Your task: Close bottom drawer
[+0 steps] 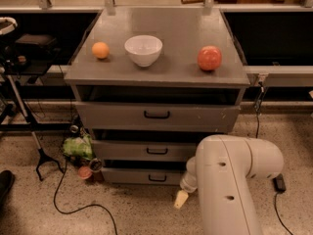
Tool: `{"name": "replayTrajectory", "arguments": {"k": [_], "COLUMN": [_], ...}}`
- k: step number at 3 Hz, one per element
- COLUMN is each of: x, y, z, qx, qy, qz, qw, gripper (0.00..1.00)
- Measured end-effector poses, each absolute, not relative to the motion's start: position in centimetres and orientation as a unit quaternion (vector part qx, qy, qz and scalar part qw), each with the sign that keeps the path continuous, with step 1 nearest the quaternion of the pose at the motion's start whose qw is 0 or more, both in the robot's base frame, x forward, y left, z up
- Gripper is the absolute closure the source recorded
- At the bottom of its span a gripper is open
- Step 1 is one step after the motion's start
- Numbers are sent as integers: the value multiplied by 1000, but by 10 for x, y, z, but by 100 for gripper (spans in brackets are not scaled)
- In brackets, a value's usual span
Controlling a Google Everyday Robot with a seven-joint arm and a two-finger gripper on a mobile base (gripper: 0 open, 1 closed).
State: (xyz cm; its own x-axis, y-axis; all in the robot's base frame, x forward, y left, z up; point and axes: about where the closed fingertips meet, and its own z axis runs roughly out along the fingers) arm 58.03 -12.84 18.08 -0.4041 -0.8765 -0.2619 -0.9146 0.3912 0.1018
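The grey cabinet (156, 75) has three drawers. The bottom drawer (142, 176), the narrowest with a small black bar handle (157, 178), sits nearly flush, sticking out only slightly. The middle drawer (142, 150) and top drawer (156, 115) stand slightly out. My white arm (230, 180) reaches down at the lower right. My gripper (181, 199), a pale tip near the floor, is just right of and in front of the bottom drawer's front, close to its right end.
On the cabinet top are an orange (100, 50), a white bowl (143, 49) and a red apple (209, 58). A green bag (77, 146) and small cans lie left of the cabinet. A black stand (29, 131) and cables cross the floor at left.
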Motion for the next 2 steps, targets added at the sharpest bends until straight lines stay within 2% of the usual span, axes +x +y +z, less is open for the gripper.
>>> {"name": "replayTrajectory", "arguments": {"k": [2], "x": [589], "y": [-131], "z": [179], "qx": [-525], "qy": [839], "qz": [107], "qw": [95], "gripper": [0]}}
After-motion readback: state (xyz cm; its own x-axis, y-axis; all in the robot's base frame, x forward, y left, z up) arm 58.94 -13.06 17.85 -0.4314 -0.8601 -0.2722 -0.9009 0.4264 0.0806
